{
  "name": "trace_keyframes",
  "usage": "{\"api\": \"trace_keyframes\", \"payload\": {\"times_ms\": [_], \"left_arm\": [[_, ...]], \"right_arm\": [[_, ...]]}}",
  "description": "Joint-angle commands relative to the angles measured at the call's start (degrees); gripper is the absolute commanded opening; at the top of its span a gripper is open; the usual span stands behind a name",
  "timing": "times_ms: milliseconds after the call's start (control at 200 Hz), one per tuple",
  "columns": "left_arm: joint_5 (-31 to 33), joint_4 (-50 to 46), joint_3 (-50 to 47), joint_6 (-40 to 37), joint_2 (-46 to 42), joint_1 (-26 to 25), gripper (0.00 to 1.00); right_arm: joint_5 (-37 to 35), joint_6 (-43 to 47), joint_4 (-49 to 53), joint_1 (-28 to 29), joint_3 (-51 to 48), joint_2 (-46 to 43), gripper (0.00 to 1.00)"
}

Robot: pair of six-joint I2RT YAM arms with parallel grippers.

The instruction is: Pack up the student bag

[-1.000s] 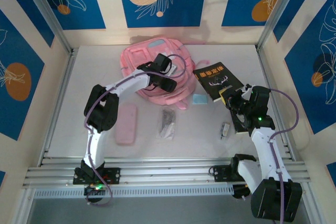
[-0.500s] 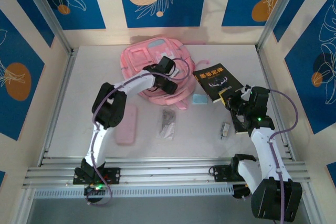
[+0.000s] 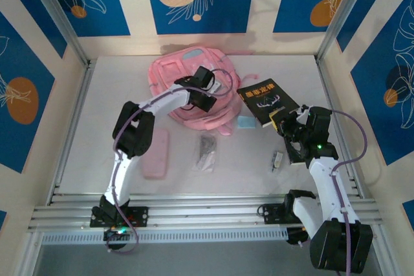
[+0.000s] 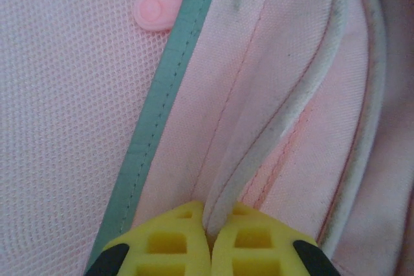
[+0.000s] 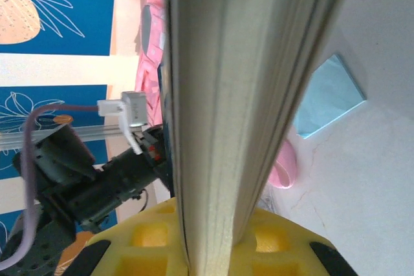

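Left wrist cam: left gripper (image 4: 208, 231) pinched shut on a fold of the student bag (image 4: 284, 63) — right gripper (image 5: 210, 244) clamps the book (image 5: 246, 63), nothing looks packed yet.

Bare tabletop (image 3: 97, 114) lies open down the left side and along the near edge. The student bag (image 3: 174, 72) fills the far centre, the left arm (image 3: 165, 100) stretched across it. A pink pencil case (image 3: 155, 153), a dark packet (image 3: 207, 152) and a small object (image 3: 278, 159) dot the front; the black book (image 3: 262, 98) blocks the right side.
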State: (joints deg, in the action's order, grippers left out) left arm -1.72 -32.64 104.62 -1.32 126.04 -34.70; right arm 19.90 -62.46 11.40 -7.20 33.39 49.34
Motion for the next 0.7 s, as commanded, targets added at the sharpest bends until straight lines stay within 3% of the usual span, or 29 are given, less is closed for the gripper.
{"api": "trace_keyframes", "payload": {"times_ms": [0,285,415,695], "left_arm": [[-8.9,-2.0,0.5,5.7,-7.4,1.6,0.0],[-15.6,1.5,0.5,12.5,-13.6,7.8,0.0],[-21.6,5.5,0.3,18.6,-13.7,11.5,0.0],[-32.3,13.8,-0.4,28.5,-12.9,13.1,0.0]], "right_arm": [[0.1,3.0,-1.1,0.1,3.8,-1.0,0.0],[-0.6,4.7,1.3,0.0,5.5,-2.6,0.0],[-0.1,4.9,1.8,0.6,5.6,-2.8,0.0],[-2.7,2.8,-3.8,8.6,4.5,-0.1,0.0]]}}
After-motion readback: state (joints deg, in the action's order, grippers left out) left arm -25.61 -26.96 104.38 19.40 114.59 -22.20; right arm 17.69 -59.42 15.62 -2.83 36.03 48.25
